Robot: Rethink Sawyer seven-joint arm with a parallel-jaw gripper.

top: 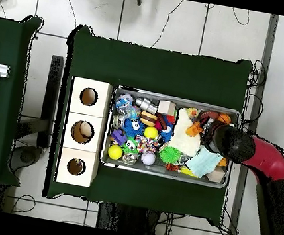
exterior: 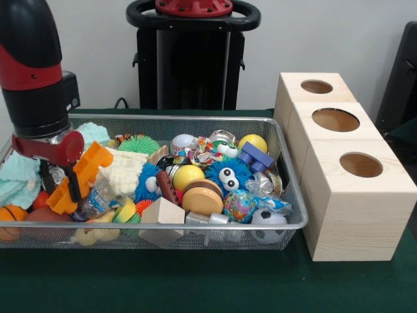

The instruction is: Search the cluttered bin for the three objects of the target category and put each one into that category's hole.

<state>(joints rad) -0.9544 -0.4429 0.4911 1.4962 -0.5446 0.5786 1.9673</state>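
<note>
Arm down at the end of the bin (exterior: 195,119) farthest from the wooden cubes (exterior: 339,163). My gripper (exterior: 60,186) sat low among the clutter, its dark fingers (exterior: 73,189) straddling an orange plastic toy (exterior: 81,177); they looked closed on it, the toy tilted up out of the pile as if pinched, though I could not see the contact itself. A cream knitted cloth (exterior: 124,171) lay just beside the toy, a pale blue cloth (exterior: 18,177) on the other side, an orange ball (exterior: 12,215) in the near corner.

The bin was packed tight: blue fuzzy toy with eyes (exterior: 227,175), yellow ball (exterior: 187,176), round wooden disc (exterior: 202,199), small wooden block (exterior: 163,214). Things lay heaped on each other, so I judged picking at the edge made sense, where there was room to reach in.

The hole (exterior: 316,86), smallest of the three, was in the cube at the back of the row in the front view. It stood well apart from my gripper, across the full length of the bin and beyond its far wall. Any carry would have to clear the rim and cross all that clutter.
</note>
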